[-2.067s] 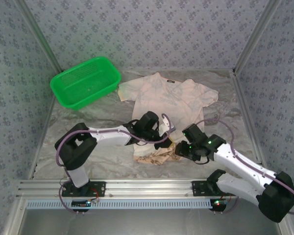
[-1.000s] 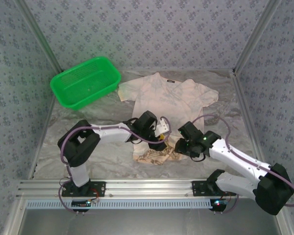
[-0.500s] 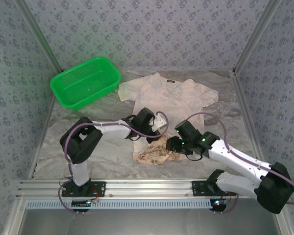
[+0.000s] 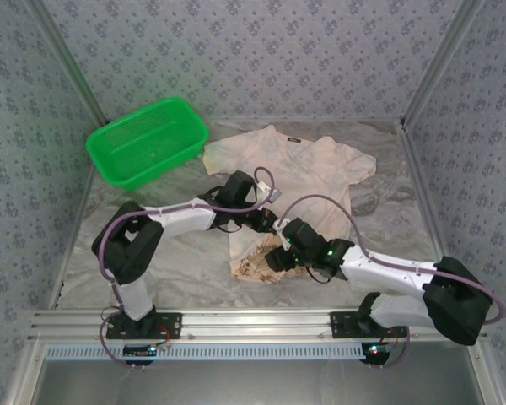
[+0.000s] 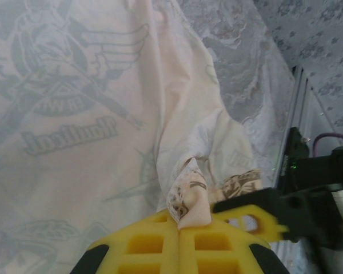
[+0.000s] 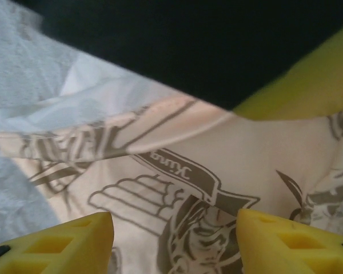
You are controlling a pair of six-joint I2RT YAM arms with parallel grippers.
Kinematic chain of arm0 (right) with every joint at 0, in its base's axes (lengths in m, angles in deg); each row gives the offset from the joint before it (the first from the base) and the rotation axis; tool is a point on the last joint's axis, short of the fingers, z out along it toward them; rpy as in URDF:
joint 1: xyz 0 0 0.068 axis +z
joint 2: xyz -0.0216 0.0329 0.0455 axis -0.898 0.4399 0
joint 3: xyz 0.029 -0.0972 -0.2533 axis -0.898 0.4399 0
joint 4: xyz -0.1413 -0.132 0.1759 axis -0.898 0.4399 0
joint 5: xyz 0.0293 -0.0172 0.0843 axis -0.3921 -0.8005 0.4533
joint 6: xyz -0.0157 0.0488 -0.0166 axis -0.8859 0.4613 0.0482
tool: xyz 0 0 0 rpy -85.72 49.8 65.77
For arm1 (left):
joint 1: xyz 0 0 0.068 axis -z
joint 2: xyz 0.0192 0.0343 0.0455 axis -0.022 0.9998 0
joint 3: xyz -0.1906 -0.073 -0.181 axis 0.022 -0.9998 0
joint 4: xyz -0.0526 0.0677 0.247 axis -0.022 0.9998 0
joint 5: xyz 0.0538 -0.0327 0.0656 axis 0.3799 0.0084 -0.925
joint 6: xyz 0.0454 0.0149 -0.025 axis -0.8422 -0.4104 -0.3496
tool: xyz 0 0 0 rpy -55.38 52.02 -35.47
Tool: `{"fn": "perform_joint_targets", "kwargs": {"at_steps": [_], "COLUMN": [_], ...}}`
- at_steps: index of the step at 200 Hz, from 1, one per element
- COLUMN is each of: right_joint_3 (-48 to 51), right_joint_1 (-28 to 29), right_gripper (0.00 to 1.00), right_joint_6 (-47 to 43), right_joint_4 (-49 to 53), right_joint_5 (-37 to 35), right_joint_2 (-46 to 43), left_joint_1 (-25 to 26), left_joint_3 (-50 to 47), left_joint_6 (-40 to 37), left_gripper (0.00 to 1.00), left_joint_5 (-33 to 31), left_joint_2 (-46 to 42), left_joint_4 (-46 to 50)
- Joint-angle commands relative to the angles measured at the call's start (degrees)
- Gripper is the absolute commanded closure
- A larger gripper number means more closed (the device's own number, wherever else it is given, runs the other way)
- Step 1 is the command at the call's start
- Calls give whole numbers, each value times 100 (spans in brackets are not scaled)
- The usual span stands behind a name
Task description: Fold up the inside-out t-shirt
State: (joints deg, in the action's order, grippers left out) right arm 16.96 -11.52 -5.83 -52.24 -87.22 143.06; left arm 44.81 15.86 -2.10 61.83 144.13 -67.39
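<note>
The t-shirt (image 4: 295, 164) lies spread at the back middle of the table, pale reverse side up. Its near hem is turned over in a bunch (image 4: 255, 268) that shows the dark brown print. My left gripper (image 4: 271, 223) is shut on a pinch of the cloth (image 5: 190, 206), which rises from the shirt between its yellow fingers (image 5: 143, 245). My right gripper (image 4: 275, 256) hangs just in front of it over the bunched hem. In the right wrist view it (image 6: 174, 240) stands open above the printed side (image 6: 177, 165), nothing between its fingers.
A green basket (image 4: 148, 139) stands at the back left. A crinkled silvery sheet (image 4: 185, 270) covers the table. Patterned walls close in the left, back and right, and an aluminium rail (image 4: 253, 322) runs along the near edge. The two grippers are very close together.
My left gripper has shut on the cloth and drawn it back towards the far side. My right arm has swung left over the bunched hem, its jaws spreading wider.
</note>
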Motion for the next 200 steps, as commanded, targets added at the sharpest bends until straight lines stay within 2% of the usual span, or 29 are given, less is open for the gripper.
{"fn": "perform_joint_targets", "kwargs": {"at_steps": [1, 33, 60, 77, 103, 118, 147, 182, 200], "right_joint_3": [209, 448, 448, 419, 422, 476, 621, 956, 990], "right_joint_1": [8, 78, 206, 313, 508, 501, 479, 572, 613], "right_gripper": [40, 41, 39, 40, 47, 62, 80, 80, 78], "right_joint_6": [-116, 132, 391, 351, -228, -401, -692, -869, -1155], "right_joint_4": [-430, -779, -871, -1021, -1161, -1133, -1094, -1350, -1466], "right_joint_5": [-47, 53, -718, -887, -303, -19, 684, 1022, 1567], "right_joint_2": [224, 266, 117, 103, -145, -285, -365, -535, -562], "left_joint_1": [12, 14, 137, 296, 485, 472, 459, 399, 353], "left_joint_3": [157, 532, 863, 1066, 1391, 1392, 1352, 1431, 1390], "left_joint_6": [363, 268, 212, -33, -735, -810, -955, -1171, -1159], "left_gripper": [100, 100, 100, 100, 100, 100, 100, 100, 100], "left_joint_5": [16, -153, -209, -396, -769, -785, -949, -1081, -1118], "left_joint_2": [-633, -1051, -1256, -1351, -1306, -1244, -1185, -1103, -1106], "left_joint_4": [-64, 276, 491, 727, 1386, 1454, 1477, 1626, 1540]}}
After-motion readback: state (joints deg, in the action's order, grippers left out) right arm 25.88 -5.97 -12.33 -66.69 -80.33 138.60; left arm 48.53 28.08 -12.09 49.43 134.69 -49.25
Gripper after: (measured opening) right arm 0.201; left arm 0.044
